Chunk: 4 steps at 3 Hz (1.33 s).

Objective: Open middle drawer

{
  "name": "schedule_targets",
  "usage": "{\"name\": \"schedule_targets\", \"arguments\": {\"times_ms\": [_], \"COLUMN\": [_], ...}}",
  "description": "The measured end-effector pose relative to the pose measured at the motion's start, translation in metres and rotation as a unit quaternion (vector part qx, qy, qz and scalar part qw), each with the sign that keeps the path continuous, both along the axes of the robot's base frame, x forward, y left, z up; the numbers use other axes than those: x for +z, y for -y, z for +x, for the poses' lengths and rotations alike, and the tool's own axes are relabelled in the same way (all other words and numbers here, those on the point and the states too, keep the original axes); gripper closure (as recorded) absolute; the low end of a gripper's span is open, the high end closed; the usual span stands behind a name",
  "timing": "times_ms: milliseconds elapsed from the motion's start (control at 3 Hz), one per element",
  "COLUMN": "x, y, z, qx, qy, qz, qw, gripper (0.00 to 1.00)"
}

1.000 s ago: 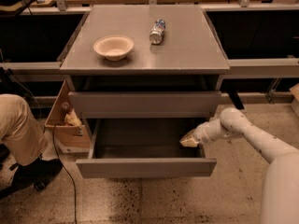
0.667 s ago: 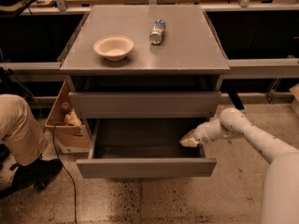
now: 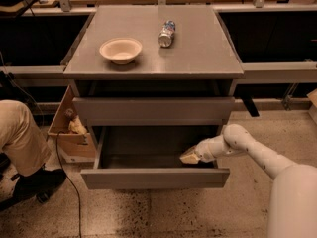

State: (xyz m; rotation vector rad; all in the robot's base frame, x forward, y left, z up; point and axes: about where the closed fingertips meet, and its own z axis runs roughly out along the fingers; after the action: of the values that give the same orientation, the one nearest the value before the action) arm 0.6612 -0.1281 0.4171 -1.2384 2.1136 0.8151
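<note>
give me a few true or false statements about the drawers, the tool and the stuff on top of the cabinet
1. The middle drawer is pulled out. True.
2. The tool hovers over the cabinet top. False: it is low down, inside the open middle drawer at its right side.
3. A bowl sits on the cabinet top. True.
4. The bottle stands upright inside the bowl. False: it lies on its side on the cabinet top, to the right of the bowl and apart from it.
</note>
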Motion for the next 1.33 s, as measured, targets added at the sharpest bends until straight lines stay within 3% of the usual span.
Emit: {"name": "schedule_targets", "arguments": {"times_ms": [333,1333], "x": [-0.01,-0.024], "y": [-0.01,-0.023], "z": [-0.005,-0.05], "qx": [0.002,0.045], "qy": [-0.012,-0.066], "qz": [0.014,0.049], "qw": [0.9998,0.9956], "gripper": [1.0,1.0]}}
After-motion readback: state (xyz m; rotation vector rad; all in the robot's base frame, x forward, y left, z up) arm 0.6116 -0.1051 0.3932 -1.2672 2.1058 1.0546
